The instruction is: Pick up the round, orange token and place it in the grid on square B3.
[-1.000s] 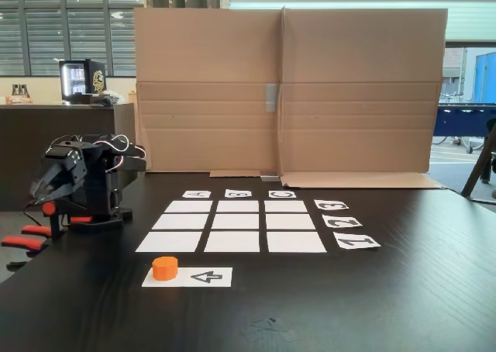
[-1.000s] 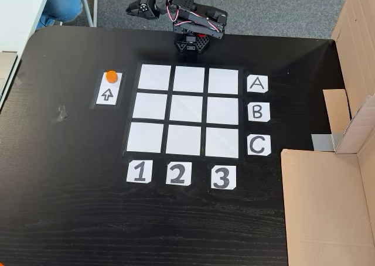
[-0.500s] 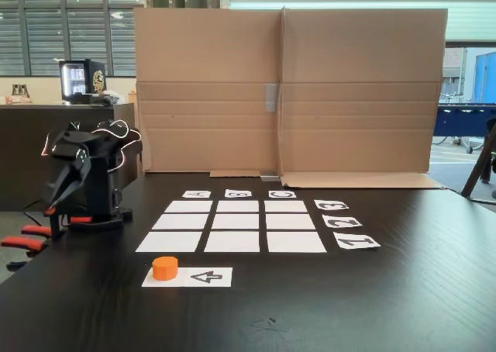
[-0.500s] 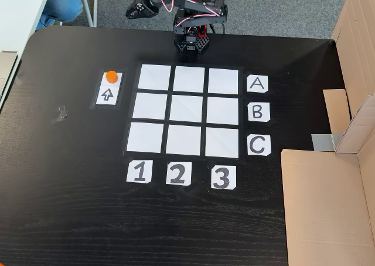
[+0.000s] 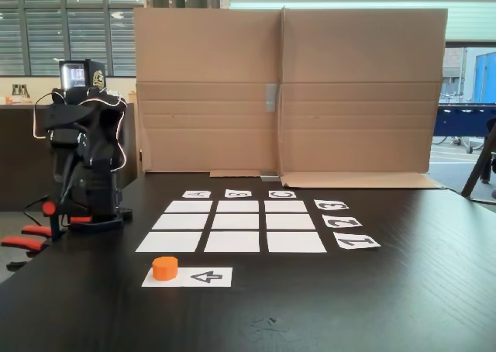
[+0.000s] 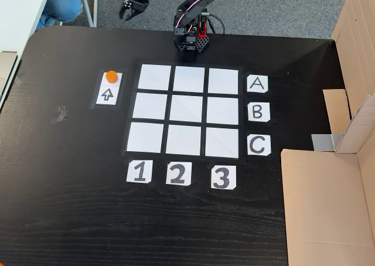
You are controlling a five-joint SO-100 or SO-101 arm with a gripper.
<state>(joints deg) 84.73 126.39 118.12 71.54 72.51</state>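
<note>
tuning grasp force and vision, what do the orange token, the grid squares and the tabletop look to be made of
The token looks like matte plastic, possibly 3D printed: uniform bright orange, no glare. The grid squares look like plain white paper, flat and thin with a faint crease across some. The table looks like black-stained wood or wood-look laminate: fine grain lines show, with a soft sheen in the low fixed view; which one I cannot tell.

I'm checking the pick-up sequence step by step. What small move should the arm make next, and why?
Probably swing the claw over and down toward the token. In the top-down fixed view the claw hangs beyond the table's far edge, apart from the token, which sits untouched on the arrow strip beside the grid. Nothing is held yet, so square B3 must wait.
</note>
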